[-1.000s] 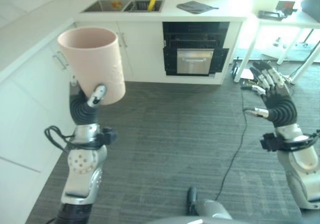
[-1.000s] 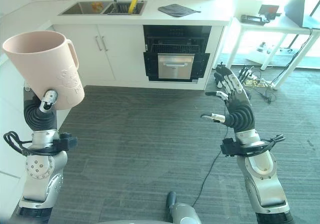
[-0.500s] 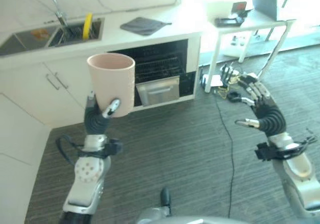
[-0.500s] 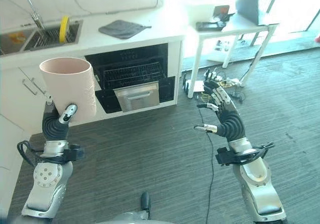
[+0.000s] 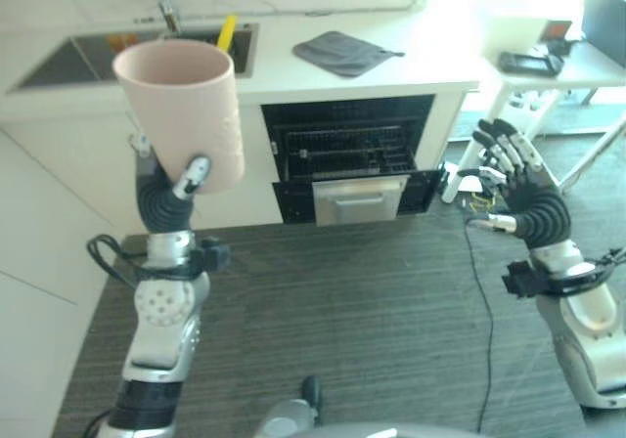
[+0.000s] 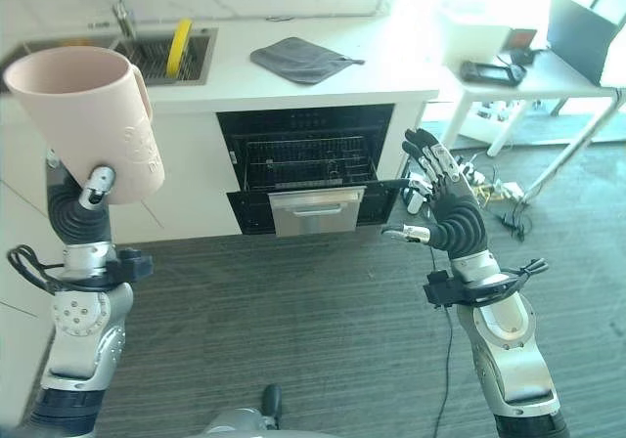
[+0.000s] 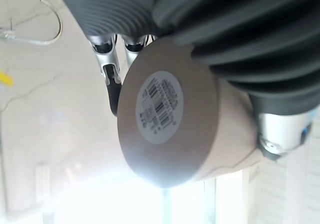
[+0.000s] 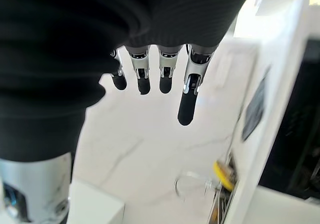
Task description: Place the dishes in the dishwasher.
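We hold the pink mug (image 5: 181, 106) high in our left robot hand (image 5: 171, 198), mouth up, with the fingers and thumb curled round its lower part. In the left wrist view the round base with its sticker shows past the hand, so the grip sits low on the mug. Our right robot hand (image 6: 450, 213) is empty, its fingers spread and straight, raised at the right near the dishwasher (image 6: 308, 169).

The main risk we see is the low grip: the mug is tall above the fingers, so if we tilt or swing it quickly it may lean out of the hand and fall to the dark carpet floor (image 5: 362, 291). A second risk is the edge of the bench (image 5: 391, 76). The mug is now above bench height, and to reach the rack (image 5: 347, 150) we must bring it down and forward under that edge; if we go forward too early, its rim may knock the bench front.

The dishwasher is open, with the rack in the dark opening and the silver part of its door (image 5: 360, 201) below. The floor between us and it is free, so we have good room to step closer. The grey cloth (image 6: 301, 59) and the sink (image 6: 147, 52) on the bench are well apart from our path.
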You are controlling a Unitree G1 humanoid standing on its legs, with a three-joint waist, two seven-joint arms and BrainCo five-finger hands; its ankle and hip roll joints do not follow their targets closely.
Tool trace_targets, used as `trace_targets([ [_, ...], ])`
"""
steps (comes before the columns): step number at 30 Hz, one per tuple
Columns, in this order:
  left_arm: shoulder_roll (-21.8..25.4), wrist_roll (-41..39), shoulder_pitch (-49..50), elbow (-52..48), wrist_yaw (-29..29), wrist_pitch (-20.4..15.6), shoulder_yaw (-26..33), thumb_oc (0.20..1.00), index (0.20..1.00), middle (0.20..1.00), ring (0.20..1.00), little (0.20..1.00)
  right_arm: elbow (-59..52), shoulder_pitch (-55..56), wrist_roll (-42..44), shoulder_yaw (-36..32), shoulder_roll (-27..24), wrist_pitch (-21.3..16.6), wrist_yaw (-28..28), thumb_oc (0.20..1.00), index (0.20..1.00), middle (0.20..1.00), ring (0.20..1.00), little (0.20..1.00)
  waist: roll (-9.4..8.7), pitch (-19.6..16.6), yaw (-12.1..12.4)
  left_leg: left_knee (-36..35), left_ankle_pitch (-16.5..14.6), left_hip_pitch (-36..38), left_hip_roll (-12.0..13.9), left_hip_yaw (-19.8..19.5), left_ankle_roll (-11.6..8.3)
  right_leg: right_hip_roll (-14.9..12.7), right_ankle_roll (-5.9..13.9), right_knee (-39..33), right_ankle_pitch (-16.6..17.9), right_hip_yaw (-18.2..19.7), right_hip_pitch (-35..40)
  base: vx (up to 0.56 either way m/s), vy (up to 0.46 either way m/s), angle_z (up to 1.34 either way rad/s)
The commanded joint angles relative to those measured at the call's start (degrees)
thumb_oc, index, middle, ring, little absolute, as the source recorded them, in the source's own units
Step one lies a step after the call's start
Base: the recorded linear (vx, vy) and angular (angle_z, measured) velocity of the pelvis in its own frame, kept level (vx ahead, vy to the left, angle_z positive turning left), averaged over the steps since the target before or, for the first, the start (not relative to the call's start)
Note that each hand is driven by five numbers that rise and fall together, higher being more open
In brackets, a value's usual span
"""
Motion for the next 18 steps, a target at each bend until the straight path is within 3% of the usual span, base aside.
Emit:
trace_targets([
  [1,1.8,-0.7,3.2,-3.3,-1.3,-0.8,2.0,0.200,0.200,0.200,0.200,0.200,-0.1,-0.5,-1.9,-0.9,0.1,-1.7,-0.3,1.000,1.000,1.000,1.000,1.000,2.13,-5.1,2.0,-5.1,-0.8,0.8,1.0,-4.6,-7.05,0.6,0.77,3.6,11.5,-0.4,-3.1,0.17,0.291,0.48],
  [3,1.4,0.0,3.8,-3.8,-1.7,-0.4,2.0,0.200,0.200,0.200,0.200,0.200,-0.8,0.6,-2.3,-0.2,0.8,-1.9,0.2,1.000,1.000,1.000,1.000,1.000,3.22,-4.6,1.7,-5.1,-1.3,2.0,1.1,-5.6,-6.54,0.8,0.01,13.4,12.0,0.5,-7.8,0.14,0.225,0.41],
  [5,1.1,1.1,4.2,-4.1,-1.0,0.1,2.0,0.200,0.200,0.200,0.200,0.200,-0.9,0.5,-2.6,0.9,0.9,-1.6,0.7,1.000,1.000,1.000,1.000,1.000,3.69,-3.8,1.1,-5.1,-1.8,3.1,1.5,-5.6,-6.31,0.1,-1.47,14.7,10.8,0.6,-12.9,0.19,0.104,0.26],
  [6,1.7,0.1,3.7,-3.9,-1.1,0.4,2.3,0.200,0.200,0.200,0.200,0.200,0.0,0.1,-2.0,1.3,-0.3,-1.7,0.4,1.000,1.000,1.000,1.000,1.000,2.94,-3.2,0.7,-5.1,-2.6,4.1,1.6,-5.3,-6.95,-1.2,-2.11,4.4,9.5,-2.1,-14.5,0.23,-0.015,0.14],
  [7,1.7,0.1,3.7,-3.8,-1.2,0.5,2.4,0.200,0.200,0.200,0.200,0.200,0.1,0.1,-1.9,1.3,-0.3,-1.7,0.4,1.000,1.000,1.000,1.000,1.000,2.94,-3.1,0.6,-5.1,-2.7,4.3,1.7,-5.4,-7.01,-1.3,-2.09,3.4,9.7,-2.5,-14.2,0.33,-0.229,0.44],
  [8,2.1,0.6,3.2,-3.5,-0.8,0.4,2.1,0.200,0.200,0.200,0.200,0.200,1.1,-0.7,-0.5,1.0,-0.7,-2.5,0.6,1.000,1.000,1.000,1.000,1.000,2.03,-2.3,0.1,-5.1,-4.6,5.7,2.3,-4.7,-7.86,-2.8,-1.43,-11.4,10.7,-4.7,-14.0,0.25,-0.238,0.51],
  [10,2.3,1.2,3.2,-3.5,-0.4,0.3,1.5,0.200,0.200,0.200,0.200,0.200,1.4,-0.8,0.6,0.3,-1.2,-2.4,1.0,1.000,1.000,1.000,1.000,1.000,1.96,-2.0,-1.2,-5.1,-6.4,7.1,2.9,-4.7,-8.31,-2.8,-0.53,-21.4,12.8,-3.5,-13.1,0.30,-0.256,0.70],
  [11,2.0,1.7,3.0,-3.4,-0.3,0.0,0.6,0.200,0.200,0.200,0.200,0.200,1.3,-0.4,0.2,0.4,-1.2,-2.5,0.8,1.000,1.000,1.000,1.000,1.000,1.80,-1.8,-2.5,-5.1,-7.2,7.9,2.6,-5.7,-8.18,-3.5,0.28,-25.3,16.4,-0.5,-14.0,0.23,-0.173,0.81],
  [12,1.9,1.9,3.1,-3.4,-0.3,0.0,0.3,0.200,0.200,0.200,0.200,0.200,1.2,-0.3,0.1,0.5,-1.1,-2.5,0.7,1.000,1.000,1.000,1.000,1.000,1.79,-1.9,-2.9,-5.1,-7.4,8.1,2.6,-6.0,-8.17,-3.6,0.37,-25.8,17.0,0.5,-14.3,0.32,-0.249,0.83],
  [13,1.6,2.6,3.3,-3.6,-0.5,-0.5,-0.4,0.200,0.200,0.200,0.200,0.200,0.4,0.6,-0.4,0.6,-0.8,-2.4,0.3,1.000,1.000,1.000,1.000,1.000,1.94,-1.8,-4.1,-5.1,-8.4,9.4,2.9,-7.5,-8.12,-4.1,0.70,-26.9,18.8,4.4,-15.9,0.20,-0.153,0.92],
  [15,1.6,2.6,3.4,-3.6,-0.5,-0.5,-0.4,0.200,0.200,0.200,0.200,0.200,0.4,0.7,-0.4,0.6,-0.8,-2.3,0.3,1.000,1.000,1.000,1.000,1.000,2.00,-1.7,-4.1,-5.1,-8.5,9.5,3.0,-7.5,-8.12,-4.0,0.70,-27.0,18.8,4.3,-15.8,0.22,-0.230,0.87],
  [16,2.0,1.8,4.2,-4.2,-1.9,-1.2,-0.3,0.200,0.200,0.200,0.200,0.200,-0.7,2.8,0.1,-0.1,-1.0,-2.9,-0.8,1.000,1.000,1.000,1.000,1.000,1.61,-1.5,-4.8,-5.1,-9.9,11.5,3.8,-9.9,-8.31,-4.8,1.40,-25.5,19.3,6.1,-16.2,0.39,-0.551,1.02],
  [18,2.9,1.1,3.5,-5.1,-2.1,-0.1,-0.8,0.200,0.200,0.200,0.200,0.200,-1.7,3.2,0.6,-0.5,-1.8,-2.5,-1.8,1.000,1.000,1.000,1.000,1.000,1.33,-2.2,-4.9,-5.1,-10.6,12.3,5.0,-10.8,-9.46,-5.4,2.00,-25.4,17.9,5.8,-13.9,0.37,-0.643,1.06],
])
